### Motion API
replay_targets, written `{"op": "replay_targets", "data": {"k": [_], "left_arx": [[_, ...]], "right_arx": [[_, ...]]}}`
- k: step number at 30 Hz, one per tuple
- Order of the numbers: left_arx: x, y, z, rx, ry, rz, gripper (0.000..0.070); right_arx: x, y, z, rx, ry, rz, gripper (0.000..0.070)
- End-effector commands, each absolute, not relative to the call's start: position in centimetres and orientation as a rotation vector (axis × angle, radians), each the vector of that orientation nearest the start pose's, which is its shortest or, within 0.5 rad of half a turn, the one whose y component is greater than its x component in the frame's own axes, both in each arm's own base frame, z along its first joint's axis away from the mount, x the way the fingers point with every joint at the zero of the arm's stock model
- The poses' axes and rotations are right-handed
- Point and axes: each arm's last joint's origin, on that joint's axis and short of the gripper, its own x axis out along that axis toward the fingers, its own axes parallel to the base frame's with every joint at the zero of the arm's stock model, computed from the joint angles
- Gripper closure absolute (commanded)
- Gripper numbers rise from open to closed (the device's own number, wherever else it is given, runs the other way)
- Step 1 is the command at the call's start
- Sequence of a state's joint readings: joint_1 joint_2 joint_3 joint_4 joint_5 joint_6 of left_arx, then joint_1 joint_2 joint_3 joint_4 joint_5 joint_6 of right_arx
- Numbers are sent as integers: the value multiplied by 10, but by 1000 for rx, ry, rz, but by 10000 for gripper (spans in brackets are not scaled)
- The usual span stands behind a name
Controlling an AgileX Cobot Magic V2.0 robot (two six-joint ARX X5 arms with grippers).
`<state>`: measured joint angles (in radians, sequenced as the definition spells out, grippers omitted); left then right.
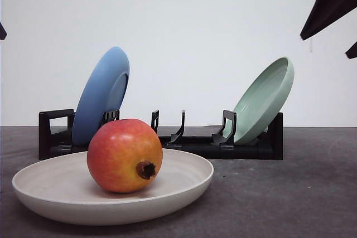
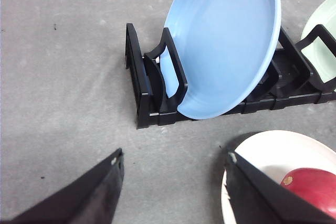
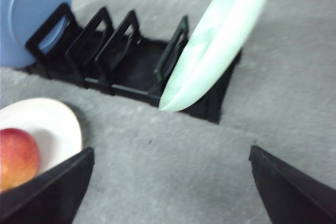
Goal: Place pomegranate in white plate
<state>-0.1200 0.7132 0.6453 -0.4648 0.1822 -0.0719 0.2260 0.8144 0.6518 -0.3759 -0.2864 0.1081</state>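
One pomegranate [image 1: 124, 155] rests in the white plate [image 1: 184, 185]: likely heavy, firm and glossy-slick, prone to rolling; best gripped across its middle. Both grippers' fingers [image 2: 100, 187] are spread wide, holding nothing.

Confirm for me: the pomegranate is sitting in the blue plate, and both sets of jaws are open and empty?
Not quite. The pomegranate sits in the white plate on the table, as the front view shows. The blue plate stands in the rack. Both sets of jaws are open and empty.
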Motion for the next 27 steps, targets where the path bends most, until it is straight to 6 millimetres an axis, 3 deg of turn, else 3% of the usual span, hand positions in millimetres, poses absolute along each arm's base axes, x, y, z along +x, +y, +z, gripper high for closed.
{"op": "replay_targets", "data": {"k": [1,5,6,7,8,9,27], "left_arx": [[151,-24,273,-86,534,-276,345],[151,-24,273,-86,534,-275,349],[151,-24,273,-86,534,-275,398],[151,-24,273,-86,533,-276,484],[151,-24,273,-86,535,-276,654],[151,-24,273,-86,534,-276,698],[152,-24,274,-86,526,-276,700]], "right_arx": [[166,47,268,109,555,478,98],[166,47,268,109,560,477,110],[166,47,268,109,559,477,207],[166,47,268,108,559,476,361],[166,47,268,108,559,476,618],[166,47,268,105,558,474,679],[167,47,269,94,544,478,686]]}}
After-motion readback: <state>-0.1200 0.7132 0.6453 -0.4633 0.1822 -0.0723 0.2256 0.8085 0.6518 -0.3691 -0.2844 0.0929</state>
